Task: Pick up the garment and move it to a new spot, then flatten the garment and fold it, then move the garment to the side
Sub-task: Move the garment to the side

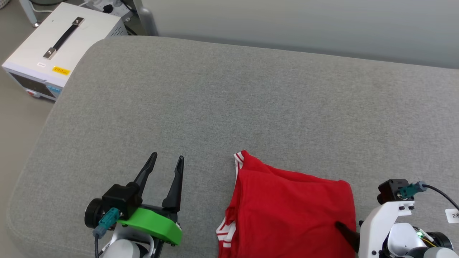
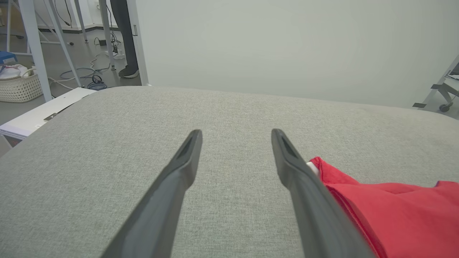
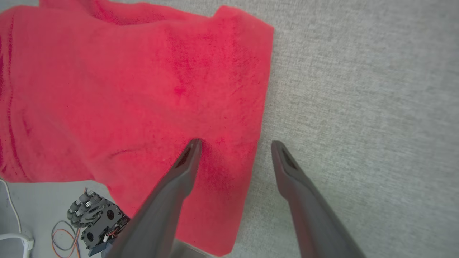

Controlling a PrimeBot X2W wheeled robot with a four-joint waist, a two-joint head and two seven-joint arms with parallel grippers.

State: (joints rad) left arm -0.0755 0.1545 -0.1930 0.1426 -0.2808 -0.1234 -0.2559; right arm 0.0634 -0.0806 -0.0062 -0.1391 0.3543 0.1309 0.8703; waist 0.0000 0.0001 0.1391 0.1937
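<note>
Both our grippers stand open over the grey cushion point(image 1: 229, 100), and neither one holds the garment point(image 1: 290, 208).

Our right gripper point(image 3: 236, 141) straddles the garment's side edge with its jaws spread wide: one fingertip point(image 3: 193, 147) sits on the red cloth, and the other hangs over bare cushion just past the edge. The rest of the garment spreads ahead of that gripper and to its inner side. Our left gripper point(image 1: 167, 156) is also spread wide and empty over bare cushion. The garment's striped corner lies near the gripper's right-hand finger, apart from it. A white box point(image 1: 61, 39) sits well beyond the left gripper, off the cushion.
</note>
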